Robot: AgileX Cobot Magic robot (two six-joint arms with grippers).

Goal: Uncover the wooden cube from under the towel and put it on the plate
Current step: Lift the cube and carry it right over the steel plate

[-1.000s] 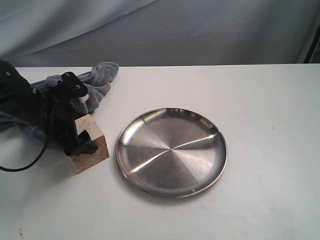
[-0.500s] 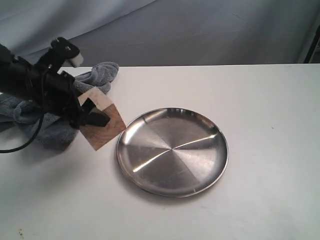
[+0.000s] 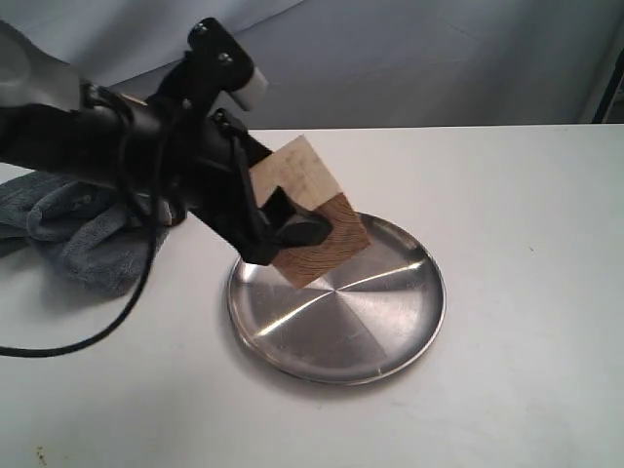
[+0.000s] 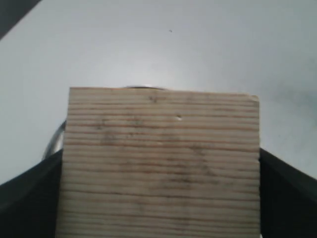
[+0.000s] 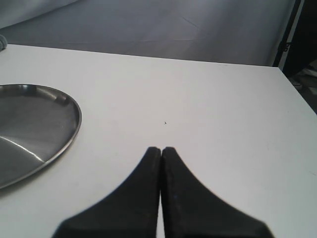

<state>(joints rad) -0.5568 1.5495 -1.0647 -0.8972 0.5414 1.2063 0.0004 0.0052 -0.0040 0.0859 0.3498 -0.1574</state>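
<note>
The wooden cube hangs tilted in the air over the left part of the steel plate, with my left gripper shut on its sides. In the left wrist view the cube fills most of the picture, a black finger on each side, and a sliver of the plate's rim shows beside it. The grey-blue towel lies bunched on the table at the far left, behind the arm. My right gripper is shut on nothing, low over bare table, with the plate off to one side.
The white table stretches right and front of the plate. A grey cloth backdrop hangs behind the table's far edge. A black cable hangs in a loop from the left arm.
My left gripper has lifted the cube off the table beside the towel and carried it up and right, to above the plate's left side. The towel now lies partly hidden by the arm.
</note>
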